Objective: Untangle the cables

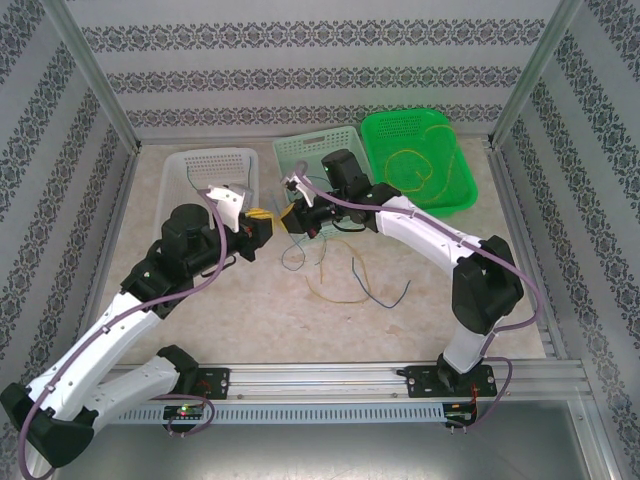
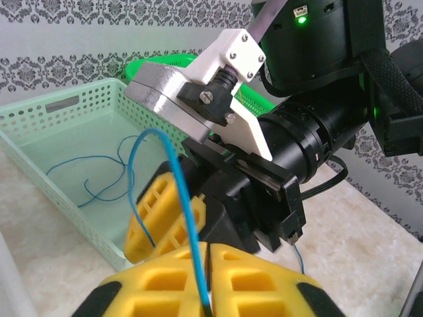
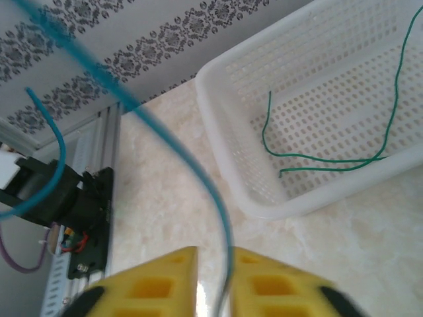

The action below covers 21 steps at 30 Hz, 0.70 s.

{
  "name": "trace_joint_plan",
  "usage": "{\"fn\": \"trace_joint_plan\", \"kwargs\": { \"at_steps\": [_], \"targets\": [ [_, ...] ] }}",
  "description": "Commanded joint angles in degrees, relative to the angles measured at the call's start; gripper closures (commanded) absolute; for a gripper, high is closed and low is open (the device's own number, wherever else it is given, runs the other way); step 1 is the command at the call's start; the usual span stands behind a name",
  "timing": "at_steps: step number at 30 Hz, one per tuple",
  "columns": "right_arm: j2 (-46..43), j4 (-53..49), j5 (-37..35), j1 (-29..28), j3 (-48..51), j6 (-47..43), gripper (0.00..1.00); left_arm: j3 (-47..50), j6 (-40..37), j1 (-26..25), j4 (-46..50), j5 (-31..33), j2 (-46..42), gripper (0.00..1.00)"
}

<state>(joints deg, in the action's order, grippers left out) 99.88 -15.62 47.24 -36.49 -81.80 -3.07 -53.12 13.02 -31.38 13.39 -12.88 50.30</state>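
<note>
From the top: left gripper (image 1: 262, 228) and right gripper (image 1: 293, 215) nearly nose to nose mid-frame, with the other cables (image 1: 340, 297) loose on the table (image 1: 200, 310) just below and right of them.

Left wrist: pads (image 2: 158, 284) opening slightly around the blue cable (image 2: 192, 224), which runs up-frame toward the right gripper.

Right wrist: same strand dropping between slightly parted fingers (image 3: 152, 287); can't tell if actually gripped. Probably calls for pulling apart sideways.
</note>
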Motion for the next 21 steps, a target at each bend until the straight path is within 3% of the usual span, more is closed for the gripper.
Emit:
{"fn": "trace_joint_plan", "kwargs": {
  "at_steps": [1, 3, 4, 8, 15, 21],
  "targets": [
    [-2.7, -2.4, -2.5, 0.9, -2.4, 1.0, 1.00, -1.6, -1.0, 0.3, 1.6, 6.0, -2.4, 0.48],
    [-3.1, -4.2, -4.1, 2.0, -4.0, 3.6, 1.00, -1.8, -0.9, 0.3, 3.9, 11.6, -3.3, 0.13],
    [-3.2, -4.9, -4.3, 3.0, -5.0, 5.4, 1.00, -1.9, -1.0, 0.3, 4.9, 13.8, -3.7, 0.00],
    [-4.3, -3.9, -4.0, 6.6, -8.8, 14.8, 1.00, 0.0, 0.0, 0.4, 5.5, 17.4, -5.9, 0.00],
    [-6.7, -2.5, -3.2, 9.1, -17.1, 27.2, 1.00, 7.5, 2.7, 0.3, -0.5, 8.4, -5.6, 0.00],
    [-8.9, -0.9, -4.2, 10.2, -21.8, 34.6, 1.00, 7.9, 2.9, -0.2, -3.6, 4.0, -1.5, 0.00]
  ]
}}
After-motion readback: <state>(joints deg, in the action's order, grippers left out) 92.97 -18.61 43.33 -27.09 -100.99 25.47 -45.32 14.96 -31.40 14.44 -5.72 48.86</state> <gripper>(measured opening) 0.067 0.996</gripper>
